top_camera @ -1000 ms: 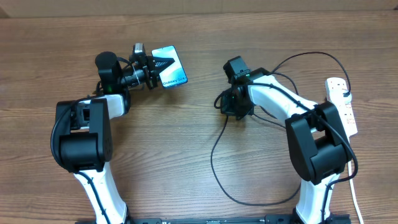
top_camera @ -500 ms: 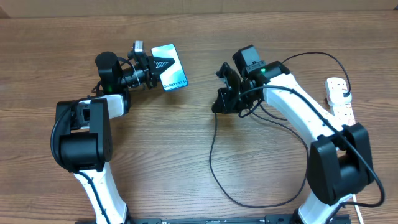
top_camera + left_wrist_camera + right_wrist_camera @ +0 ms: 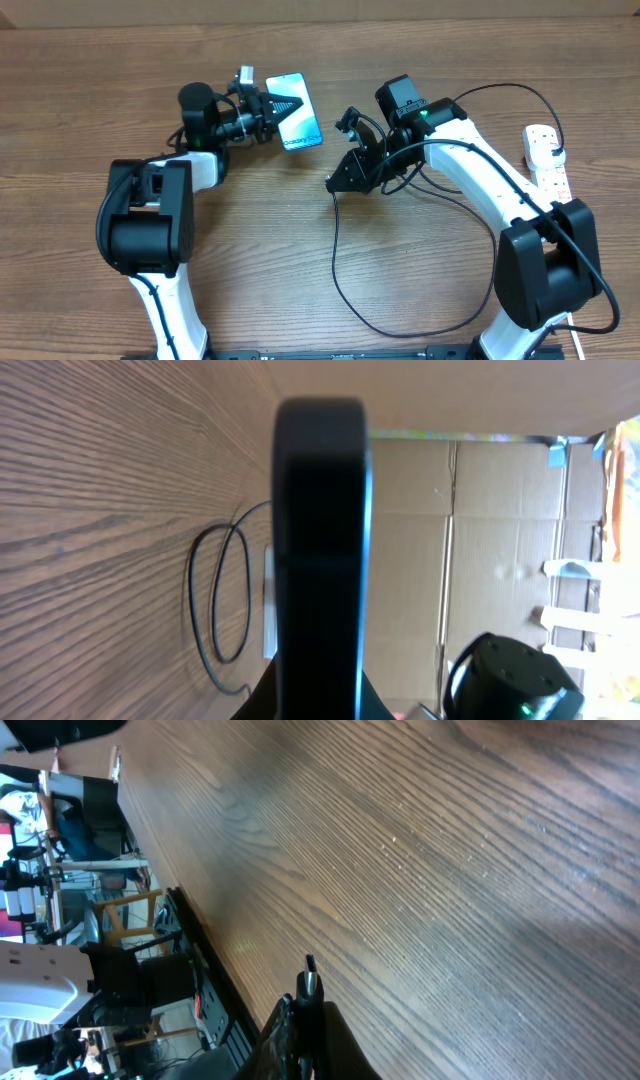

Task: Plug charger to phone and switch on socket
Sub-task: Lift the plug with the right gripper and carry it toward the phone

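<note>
Cyan screen (image 3: 305, 130) is shown only overhead; in the left wrist view the one slim dark-rimmed smartphone (image 3: 320, 540) is seen edge-on, clamped by the closed left gripper (image 3: 281, 104) at far centre. One thin black charger cable (image 3: 334, 240) is pinched at its connector (image 3: 309, 978) by the closed right gripper (image 3: 338, 183). One white power strip (image 3: 552, 165) lies far right.

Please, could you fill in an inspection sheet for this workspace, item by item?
Surface: brown wooden table, plain grain.
Job's things: slim smartphone with cyan-blue screen; long thin black charger cable, not plugged into smartphone; white elongated power strip at right edge.
Clutter: nothing seen.
Grippers: left gripper shut on smartphone; right gripper shut on charger cable's connector end.
Cables: charger cable lies in loose loops, running to power strip.
Surroundings: cardboard boxes beyond table.
</note>
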